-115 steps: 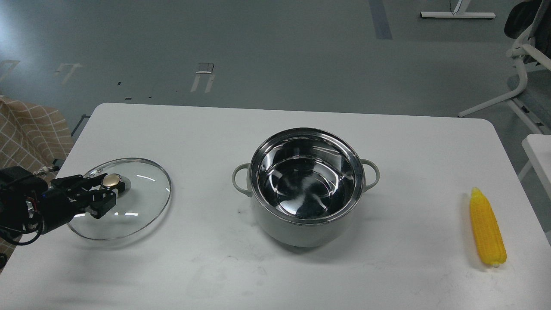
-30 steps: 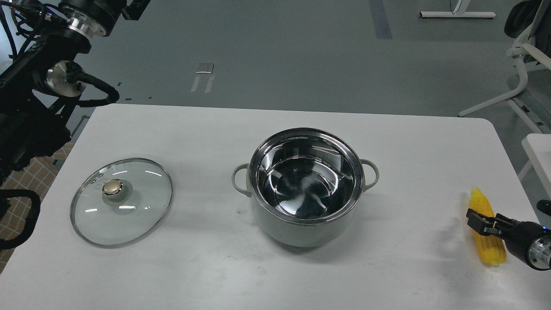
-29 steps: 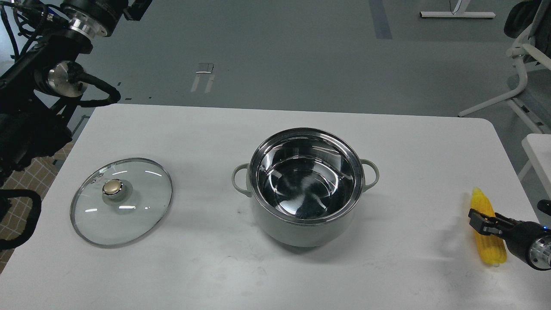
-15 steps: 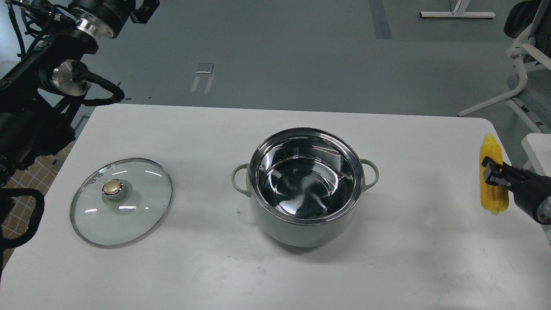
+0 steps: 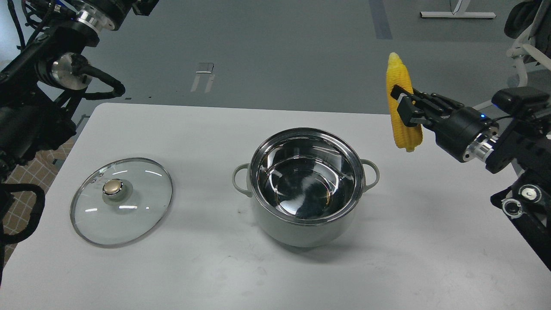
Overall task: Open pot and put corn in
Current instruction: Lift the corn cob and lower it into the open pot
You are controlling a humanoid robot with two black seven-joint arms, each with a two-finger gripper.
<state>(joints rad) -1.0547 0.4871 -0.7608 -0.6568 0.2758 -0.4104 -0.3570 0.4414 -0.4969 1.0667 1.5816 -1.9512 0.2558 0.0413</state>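
The pale grey-white pot (image 5: 301, 228) stands open in the middle of the white table, its shiny steel inside empty. My right gripper (image 5: 403, 107) is shut on the yellow corn (image 5: 401, 82) and holds it upright in the air, point up, above and to the right of the pot. My left arm is raised at the top left; a large dark part (image 5: 144, 5) shows down the frame's left side, and its fingers are cut off.
The glass lid (image 5: 137, 206) with its gold knob (image 5: 112, 187) lies flat on the table (image 5: 193, 267) at the left. A white chair (image 5: 523, 64) stands beyond the table's right side. A checked cloth (image 5: 26, 202) is at the left edge.
My right gripper has lifted the corn off the table's right side and carried it up and to the left, toward the pot. The left arm has risen from beside the lid to the top left.
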